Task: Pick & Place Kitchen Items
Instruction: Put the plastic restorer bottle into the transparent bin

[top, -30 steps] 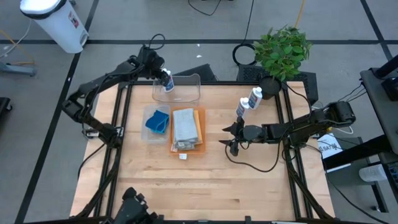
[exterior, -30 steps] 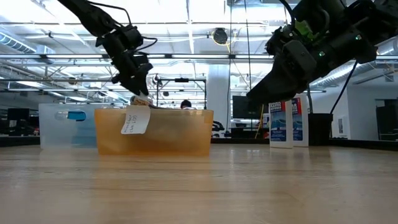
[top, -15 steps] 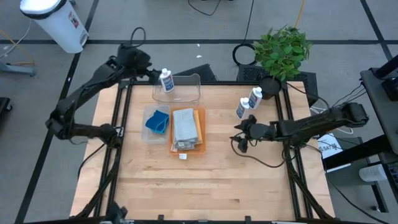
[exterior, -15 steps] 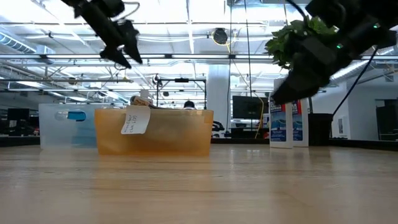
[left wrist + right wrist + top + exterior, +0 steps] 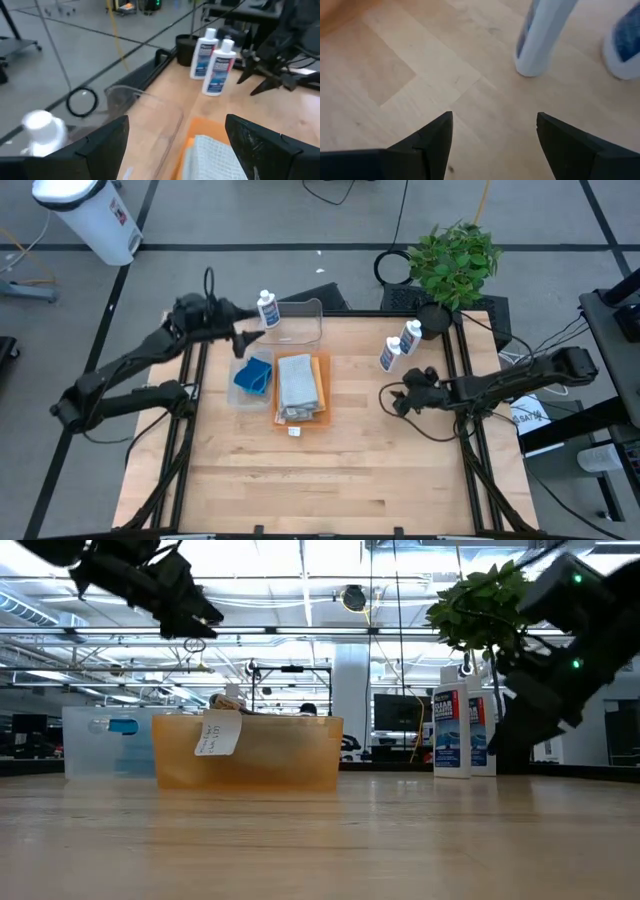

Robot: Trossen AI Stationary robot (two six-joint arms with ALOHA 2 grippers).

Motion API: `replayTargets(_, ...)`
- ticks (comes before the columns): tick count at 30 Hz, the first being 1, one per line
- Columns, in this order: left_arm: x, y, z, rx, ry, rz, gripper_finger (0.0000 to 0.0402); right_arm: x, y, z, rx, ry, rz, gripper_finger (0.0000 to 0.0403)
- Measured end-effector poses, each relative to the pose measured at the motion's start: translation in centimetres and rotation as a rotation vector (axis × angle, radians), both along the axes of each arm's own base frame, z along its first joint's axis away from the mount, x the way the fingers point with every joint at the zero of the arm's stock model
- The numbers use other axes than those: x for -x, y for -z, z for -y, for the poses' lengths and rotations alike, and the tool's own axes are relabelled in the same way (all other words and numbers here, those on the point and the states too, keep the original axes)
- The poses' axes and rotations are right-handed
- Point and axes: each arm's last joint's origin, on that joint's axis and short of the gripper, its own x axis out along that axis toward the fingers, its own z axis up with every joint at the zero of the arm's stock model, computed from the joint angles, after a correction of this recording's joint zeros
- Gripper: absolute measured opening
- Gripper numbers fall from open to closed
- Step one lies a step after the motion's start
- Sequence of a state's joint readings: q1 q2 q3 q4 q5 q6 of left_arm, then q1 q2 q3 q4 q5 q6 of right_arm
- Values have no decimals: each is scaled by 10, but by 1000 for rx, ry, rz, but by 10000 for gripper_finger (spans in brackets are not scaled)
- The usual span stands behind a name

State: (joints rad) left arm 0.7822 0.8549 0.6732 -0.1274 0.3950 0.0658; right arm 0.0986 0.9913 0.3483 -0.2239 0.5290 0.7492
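three white bottles [image 5: 267,310] on show: one stands in the clear tub [image 5: 290,325], two [image 5: 400,345] near the plant [image 5: 455,260]; left gripper [image 5: 243,340] and right gripper [image 5: 392,398] both gape empty beside stacked cloths [image 5: 300,388]

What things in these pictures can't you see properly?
- Words on the white tag on the orange tub: too small in the low view.
- Labels on the two bottles: too small from above, blurry in the left wrist view.
- The third bottle: partly hidden behind the gripper's finger in the left wrist picture.
- What lies under the grey cloth: the cloth covers it in the high view.
- The clear tub floor: the gripper's finger hides part of it in the left wrist view.
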Motion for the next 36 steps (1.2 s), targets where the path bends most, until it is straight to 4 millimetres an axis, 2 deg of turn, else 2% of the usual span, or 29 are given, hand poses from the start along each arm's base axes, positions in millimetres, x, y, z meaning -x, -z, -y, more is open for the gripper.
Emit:
replayTargets(5, -3, 27, 10, -26, 39, 84, 337, 8, 24, 5, 71, -69, 112, 254)
replayTargets(9, -6, 40, 15, -26, 71, 88, 337, 15, 35, 13, 113, -9, 141, 254)
replayTargets(13, -9, 43, 18, -15, 93, 84, 338, 15, 40, 19, 137, 50, 126, 254)
replayTargets(25, -14, 43, 25, -14, 139, 85, 338, 0, 55, 30, 156, 79, 123, 254)
replayTargets(36, -16, 43, 28, -13, 156, 85, 337, -24, 63, 44, 203, 185, 107, 254)
